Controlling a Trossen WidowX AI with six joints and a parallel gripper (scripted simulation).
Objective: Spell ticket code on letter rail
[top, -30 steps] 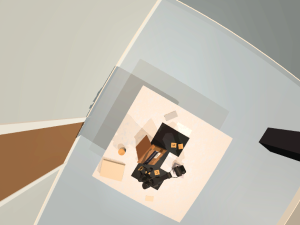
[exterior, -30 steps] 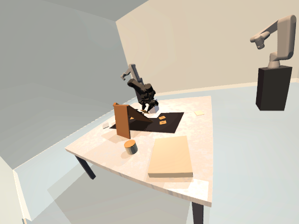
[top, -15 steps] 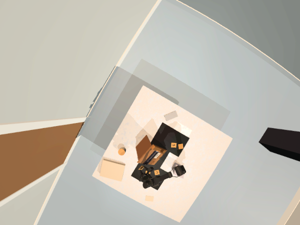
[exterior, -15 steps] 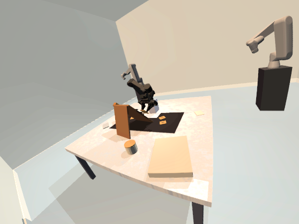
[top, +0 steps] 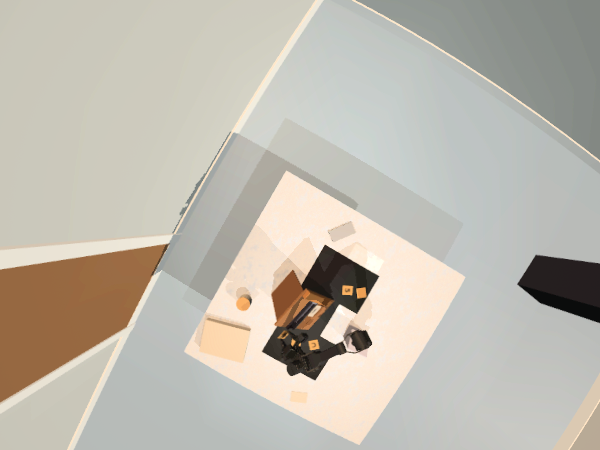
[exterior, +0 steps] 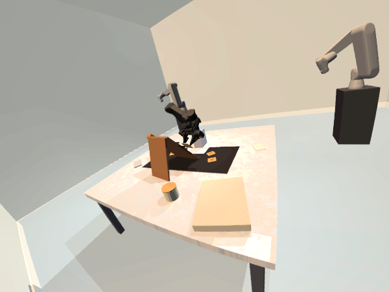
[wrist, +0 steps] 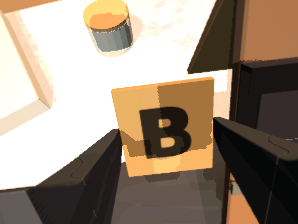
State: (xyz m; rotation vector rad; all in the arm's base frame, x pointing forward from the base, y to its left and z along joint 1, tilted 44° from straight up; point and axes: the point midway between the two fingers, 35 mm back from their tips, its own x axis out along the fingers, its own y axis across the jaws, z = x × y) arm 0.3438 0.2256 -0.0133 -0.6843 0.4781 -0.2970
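My gripper (top: 294,342) (exterior: 189,145) (wrist: 166,129) is shut on the letter tile B (exterior: 187,145) (wrist: 165,132), gripped by its side edges. The tile is held above the dark mat (top: 326,257) (exterior: 223,166), beside one end of the brown board (top: 287,295) (exterior: 158,159) (wrist: 270,30). The board's black rail (top: 303,315) (wrist: 250,105) shows at the right in the wrist view. Loose tiles (top: 314,345) (exterior: 211,159) lie on the mat near the gripper, and two more tiles (top: 347,290) (top: 361,293) lie beyond the board. Their letters and the ticket's code are too small to read.
An orange-topped can (top: 243,303) (exterior: 170,192) (wrist: 109,30) stands behind the board. A large tan box (top: 225,341) (exterior: 223,204) (wrist: 15,75) lies near the counter's corner. A grey block (top: 342,231) (exterior: 137,164) and a yellow note (top: 299,396) (exterior: 259,147) lie off the mat.
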